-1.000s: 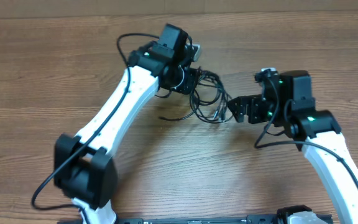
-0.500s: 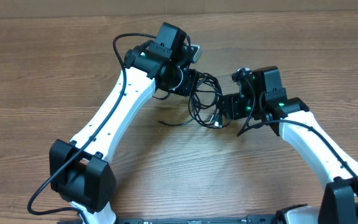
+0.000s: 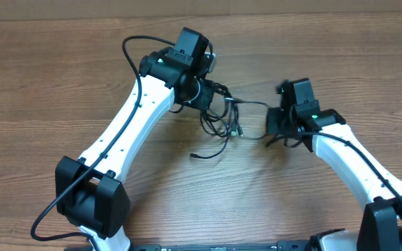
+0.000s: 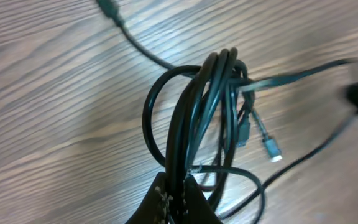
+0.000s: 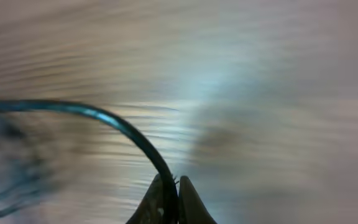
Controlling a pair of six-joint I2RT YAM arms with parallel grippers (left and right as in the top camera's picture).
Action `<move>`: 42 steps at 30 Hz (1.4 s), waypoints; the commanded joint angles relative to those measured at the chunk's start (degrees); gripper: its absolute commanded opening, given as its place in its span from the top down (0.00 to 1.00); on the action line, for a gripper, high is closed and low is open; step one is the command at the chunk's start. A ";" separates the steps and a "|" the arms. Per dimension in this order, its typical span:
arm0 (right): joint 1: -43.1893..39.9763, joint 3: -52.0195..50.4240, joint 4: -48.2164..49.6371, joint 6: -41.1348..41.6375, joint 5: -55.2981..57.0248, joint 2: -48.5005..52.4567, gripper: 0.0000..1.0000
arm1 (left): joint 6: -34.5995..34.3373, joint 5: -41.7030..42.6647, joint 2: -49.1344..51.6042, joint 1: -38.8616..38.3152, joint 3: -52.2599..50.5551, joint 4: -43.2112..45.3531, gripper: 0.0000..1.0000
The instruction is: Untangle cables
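The cables [image 3: 222,117] are a tangle of thin black cords in the middle of the wooden table, between my two arms. My left gripper [image 3: 205,95] is shut on the bundle's upper left; the left wrist view shows several cables [image 4: 211,99] rising in loops from the gripper [image 4: 178,190], with small plugs [image 4: 272,150] dangling. My right gripper [image 3: 273,123] is to the right of the tangle. It is shut on one strand [image 5: 118,122] that curves away left from the gripper [image 5: 171,188]. In the overhead view that strand [image 3: 251,104] stretches between the bundle and the right arm.
A loose cable end [image 3: 195,155] lies on the wood [image 3: 61,90] in front of the tangle. The left arm's own thick black wire [image 3: 127,50] loops out behind it. The table's far edge [image 3: 326,15] runs along the top.
My right gripper has gone from open to shut on one strand and drawn back to the right. The tangle has stretched out, and a loose end now trails toward the front.
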 commanded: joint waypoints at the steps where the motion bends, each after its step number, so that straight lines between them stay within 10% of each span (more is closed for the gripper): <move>1: -0.87 1.14 -4.31 16.61 22.77 0.07 0.96 | -1.14 -6.16 -0.42 2.12 0.72 -1.16 0.96; 7: -4.55 1.14 -6.43 24.06 16.41 0.04 0.94 | -3.54 -3.02 -0.42 4.00 0.72 -2.19 0.96; 12: -4.37 1.14 2.64 7.54 -11.63 0.04 0.23 | 6.08 13.11 -0.42 3.56 0.72 -0.90 0.96; 14: -4.33 1.14 5.05 4.17 -19.17 0.04 0.14 | 6.21 13.14 -0.42 3.21 0.72 -1.18 0.96; 24: -0.37 1.07 11.72 -5.88 -28.98 0.52 0.13 | 15.63 24.63 -0.35 2.47 0.70 -2.51 0.96; 42: 5.49 1.01 15.63 -11.56 -24.35 6.97 0.22 | 11.23 33.07 -0.35 2.91 0.70 1.49 0.96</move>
